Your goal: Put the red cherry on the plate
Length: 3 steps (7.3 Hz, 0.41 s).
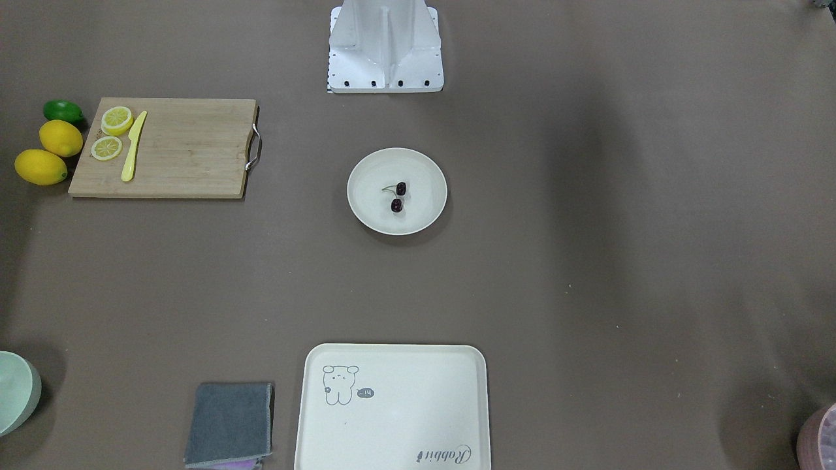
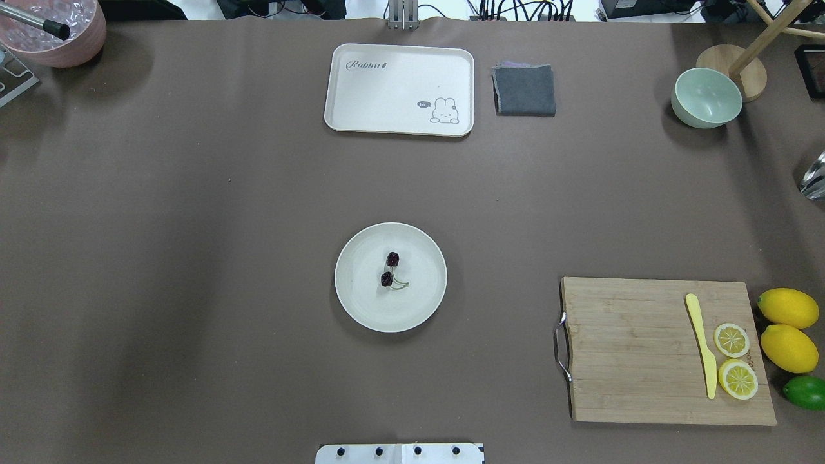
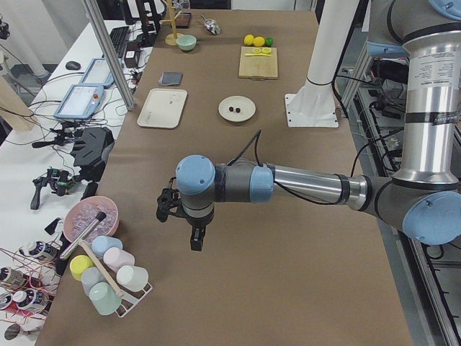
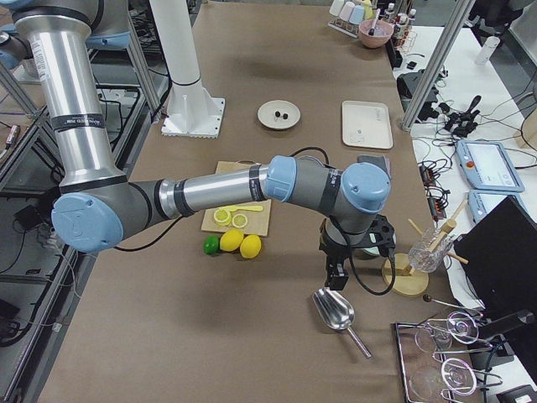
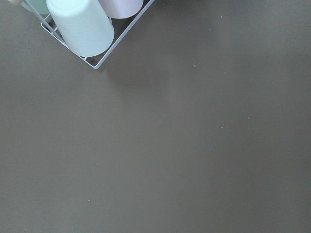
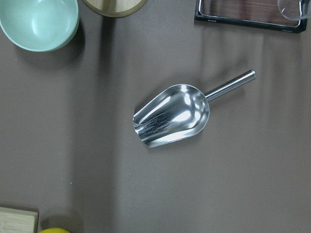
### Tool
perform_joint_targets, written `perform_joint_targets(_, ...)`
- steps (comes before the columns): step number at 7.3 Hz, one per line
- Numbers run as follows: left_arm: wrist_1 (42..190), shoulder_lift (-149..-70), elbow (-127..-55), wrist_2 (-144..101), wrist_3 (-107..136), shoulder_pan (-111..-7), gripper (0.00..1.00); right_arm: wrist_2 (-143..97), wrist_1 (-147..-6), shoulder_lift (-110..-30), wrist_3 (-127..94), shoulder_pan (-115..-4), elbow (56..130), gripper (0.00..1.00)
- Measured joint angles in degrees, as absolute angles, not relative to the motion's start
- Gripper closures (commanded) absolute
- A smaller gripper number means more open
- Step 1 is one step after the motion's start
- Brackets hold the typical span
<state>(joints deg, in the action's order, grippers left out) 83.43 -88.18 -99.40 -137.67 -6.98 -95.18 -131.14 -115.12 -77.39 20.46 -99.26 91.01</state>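
So the red cherry [image 2: 390, 269] is found lying inside the plate [image 2: 361, 303], near its middle, stem and all, and the job looks done as far as can be judged. Both arms are parked out at the table ends, probably to be kept clear of the dish. The left gripper [image 3: 196, 243] is hung over bare table beside a cup rack [image 5: 82, 29], the right gripper [image 4: 335, 275] over a metal scoop [image 6: 172, 115]. The cherry is well apart from both. Whether either pair of fingers is apart or together can't be told here.
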Motion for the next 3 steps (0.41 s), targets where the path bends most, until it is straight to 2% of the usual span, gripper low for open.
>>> perform_joint_targets(3, 86.1, -89.8, -95.1, -137.5, -10.8, -94.9, 0.02, -131.3, -115.2, -78.5, 20.5, -99.9, 92.0, 0.0)
